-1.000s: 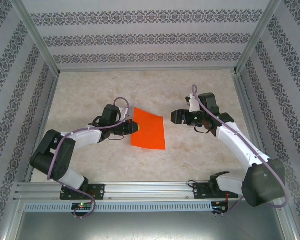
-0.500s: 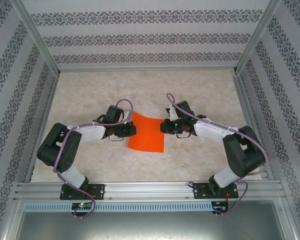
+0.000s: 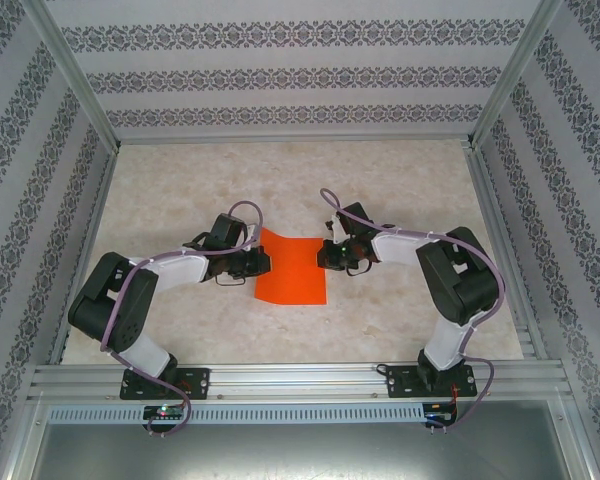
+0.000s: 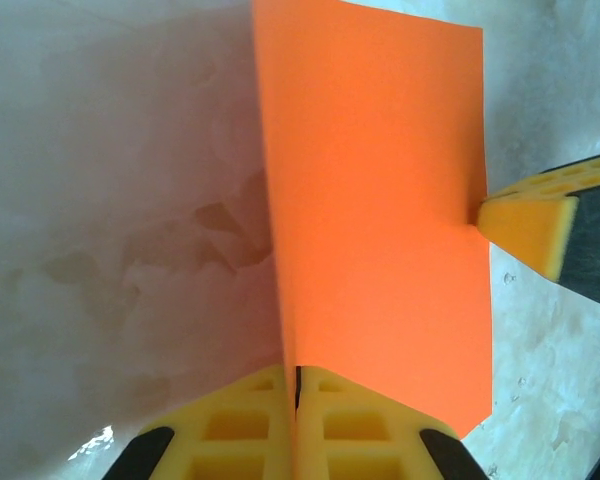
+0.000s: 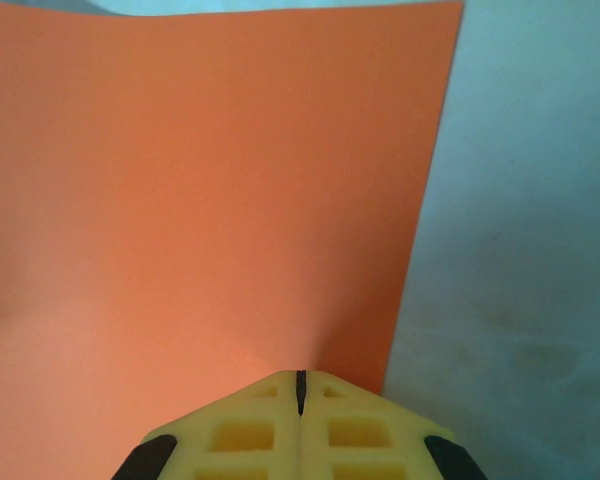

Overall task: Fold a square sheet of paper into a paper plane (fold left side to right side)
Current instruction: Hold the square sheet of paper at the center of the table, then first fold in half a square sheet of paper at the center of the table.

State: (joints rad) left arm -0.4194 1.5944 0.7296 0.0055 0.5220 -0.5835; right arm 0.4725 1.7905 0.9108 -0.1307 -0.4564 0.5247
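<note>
Just one square sheet of paper point(image 3: 293, 268), left hand point(image 3: 264, 261), right hand point(image 3: 325, 257), both pinching edges.

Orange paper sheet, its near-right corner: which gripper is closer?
Right. The right gripper clamps the right edge of the thin bright orange square paper sheet, farther back than that corner; the left gripper clamps the opposite left edge.

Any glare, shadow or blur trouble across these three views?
Top external: even light, sharp, no glare on the square sheet of paper. Left wrist: the sheet throws a broad soft shadow over the table, with a small glare spot low left. Right wrist: table beyond the sheet looks soft, bluish.
</note>
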